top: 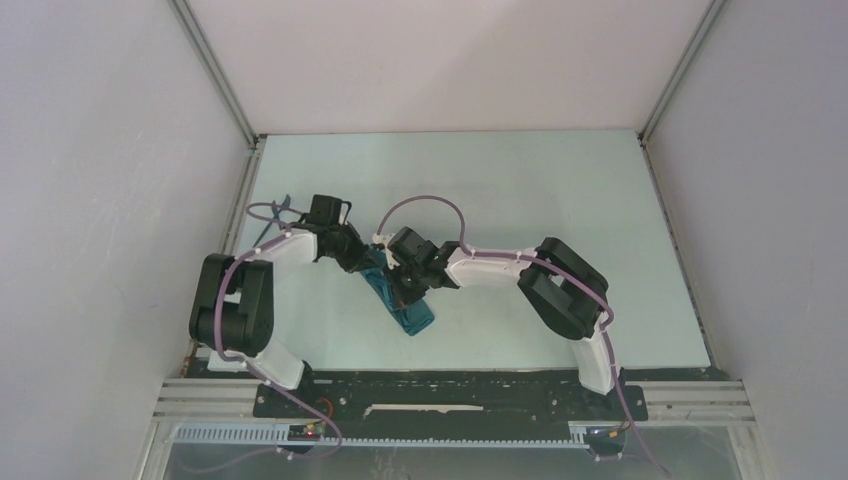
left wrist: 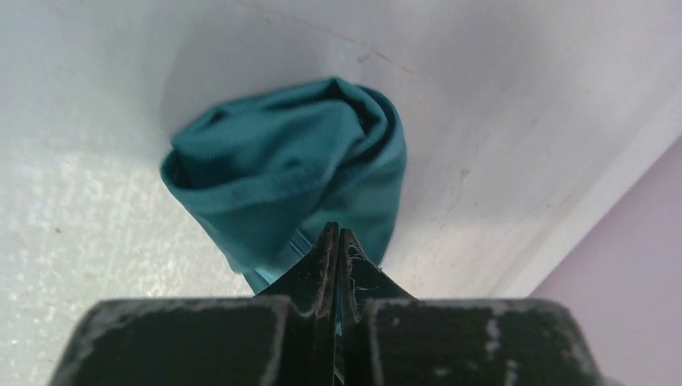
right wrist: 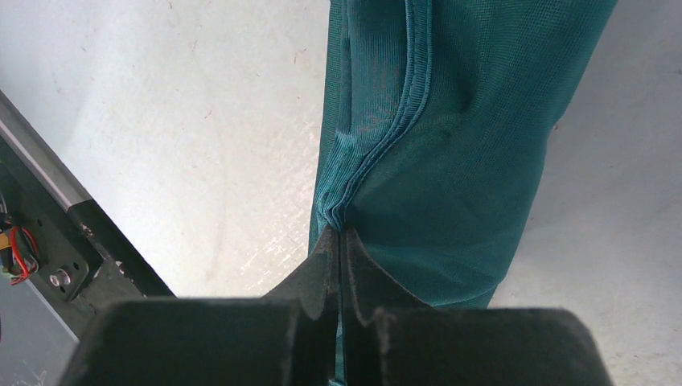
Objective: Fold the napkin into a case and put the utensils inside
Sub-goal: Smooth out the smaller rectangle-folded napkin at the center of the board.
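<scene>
The teal napkin [top: 408, 305] lies folded into a narrow oblong strip on the table, running from between the two grippers toward the near edge. My left gripper [top: 366, 262] is shut on the strip's far end; in the left wrist view its jaws [left wrist: 338, 235] pinch the cloth [left wrist: 281, 173], which bunches into a roll. My right gripper [top: 408, 290] is shut on the hemmed edges midway along the strip; in the right wrist view [right wrist: 339, 235] the stacked hems [right wrist: 402, 121] pucker at its tips. Blue utensils lie at the far left of the table.
A pale table [top: 560, 190] is bounded by white walls at back and sides. A black rail and aluminium frame [top: 450, 390] run along the near edge. The blue utensils lie at the far left by the wall.
</scene>
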You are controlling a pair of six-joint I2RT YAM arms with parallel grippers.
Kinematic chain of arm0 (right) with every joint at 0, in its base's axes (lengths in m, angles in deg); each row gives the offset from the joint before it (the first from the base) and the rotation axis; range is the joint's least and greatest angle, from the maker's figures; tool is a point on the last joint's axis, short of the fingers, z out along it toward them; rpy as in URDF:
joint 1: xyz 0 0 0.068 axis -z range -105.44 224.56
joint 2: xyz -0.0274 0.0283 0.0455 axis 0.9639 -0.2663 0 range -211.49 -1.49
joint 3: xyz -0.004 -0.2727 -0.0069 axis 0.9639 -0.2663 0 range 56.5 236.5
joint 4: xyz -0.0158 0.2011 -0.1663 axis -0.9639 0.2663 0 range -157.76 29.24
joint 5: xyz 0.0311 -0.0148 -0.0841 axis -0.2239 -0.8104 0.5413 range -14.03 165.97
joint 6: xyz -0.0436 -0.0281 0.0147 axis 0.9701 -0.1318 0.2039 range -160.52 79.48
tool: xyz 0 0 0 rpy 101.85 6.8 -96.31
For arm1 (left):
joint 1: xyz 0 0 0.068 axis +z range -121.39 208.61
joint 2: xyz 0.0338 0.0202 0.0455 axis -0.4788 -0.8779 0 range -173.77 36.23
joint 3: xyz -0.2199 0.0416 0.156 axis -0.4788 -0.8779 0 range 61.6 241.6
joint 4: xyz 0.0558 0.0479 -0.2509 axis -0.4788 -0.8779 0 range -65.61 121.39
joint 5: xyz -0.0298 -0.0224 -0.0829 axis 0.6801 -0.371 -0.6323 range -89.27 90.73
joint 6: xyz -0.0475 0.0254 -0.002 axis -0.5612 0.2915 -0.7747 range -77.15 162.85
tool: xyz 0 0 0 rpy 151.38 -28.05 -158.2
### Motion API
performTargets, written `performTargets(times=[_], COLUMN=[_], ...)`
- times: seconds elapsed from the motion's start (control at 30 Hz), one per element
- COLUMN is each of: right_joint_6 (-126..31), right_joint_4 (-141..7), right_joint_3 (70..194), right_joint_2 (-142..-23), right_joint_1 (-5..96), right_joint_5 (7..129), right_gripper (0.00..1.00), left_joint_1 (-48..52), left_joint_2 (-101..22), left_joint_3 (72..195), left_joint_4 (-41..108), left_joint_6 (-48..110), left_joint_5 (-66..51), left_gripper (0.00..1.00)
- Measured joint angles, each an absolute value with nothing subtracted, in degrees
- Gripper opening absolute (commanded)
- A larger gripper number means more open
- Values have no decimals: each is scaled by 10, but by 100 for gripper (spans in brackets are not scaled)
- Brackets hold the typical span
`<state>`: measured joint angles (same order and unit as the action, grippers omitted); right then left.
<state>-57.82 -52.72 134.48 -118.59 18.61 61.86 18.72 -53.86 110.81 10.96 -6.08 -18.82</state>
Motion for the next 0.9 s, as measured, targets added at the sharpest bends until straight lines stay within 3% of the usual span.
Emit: performTargets(times=[0.33,0.6,0.7,0.9], right_joint_6=[-577,-578,-585,-627], right_joint_4=[-530,-525,-512,-540], right_joint_3=[1343,1305,1295,1294], right_joint_2=[-1185,-1153,-1133,-1121], right_joint_1=[186,195,199,235], right_joint_5=[616,581,547,492], right_gripper=[1,44,51,53], left_joint_1=[187,194,195,199], left_joint_2=[-619,-614,-614,-607], left_joint_3=[1161,1163,1162,1156], left_joint_4=[83,61,62,63], left_joint_6=[-36,-14,-7,-1], left_joint_5=[-139,-115,-115,-115], left_gripper=[0,0,0,0])
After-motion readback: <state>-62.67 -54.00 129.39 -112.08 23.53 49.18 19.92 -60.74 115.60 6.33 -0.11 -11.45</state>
